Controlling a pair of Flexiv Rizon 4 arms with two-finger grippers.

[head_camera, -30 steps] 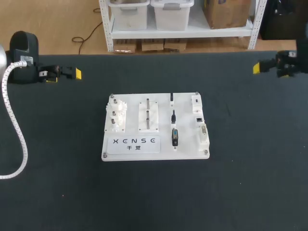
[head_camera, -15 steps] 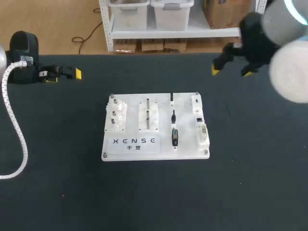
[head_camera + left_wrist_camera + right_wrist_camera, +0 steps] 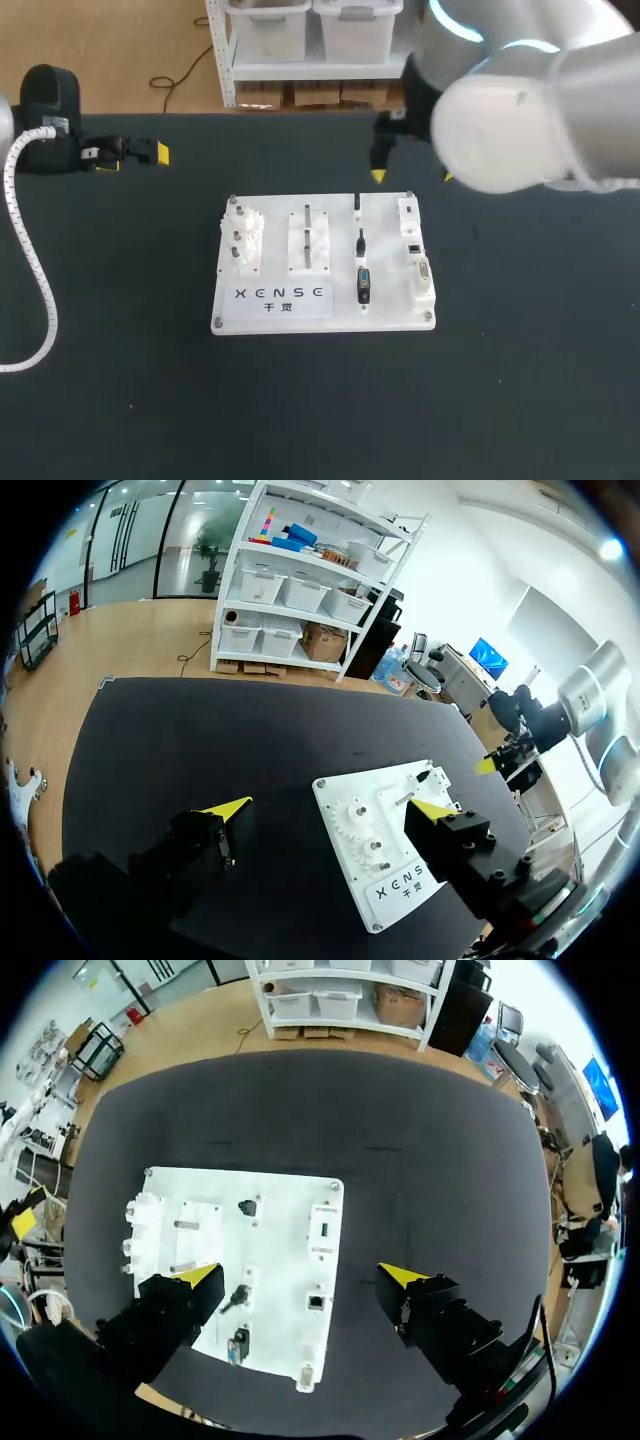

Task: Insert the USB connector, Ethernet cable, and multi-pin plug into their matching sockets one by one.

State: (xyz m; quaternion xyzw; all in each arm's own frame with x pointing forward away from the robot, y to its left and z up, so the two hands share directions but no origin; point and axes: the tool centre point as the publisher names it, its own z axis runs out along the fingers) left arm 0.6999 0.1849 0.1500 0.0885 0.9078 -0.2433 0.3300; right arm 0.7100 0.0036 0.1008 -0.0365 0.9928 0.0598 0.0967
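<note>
Our right claw (image 3: 300, 1275) hangs wide open and empty above the board (image 3: 285, 1195). We centre it over the USB connector (image 3: 247, 1206), apparently the plug farthest ahead, then descend squarely.

Head view: right arm (image 3: 520, 110) is a blur close to the lens. It covers the far right strip of the bench (image 3: 520, 380) and most of the right end effector (image 3: 413, 177); only two yellow tips show. Left arm (image 3: 45, 95) is cut off at the frame edge. On the board (image 3: 270, 318) the plugs (image 3: 362, 262) are small but can be told apart. Left wrist view: own finger (image 3: 450, 845) hides one board corner.
</note>
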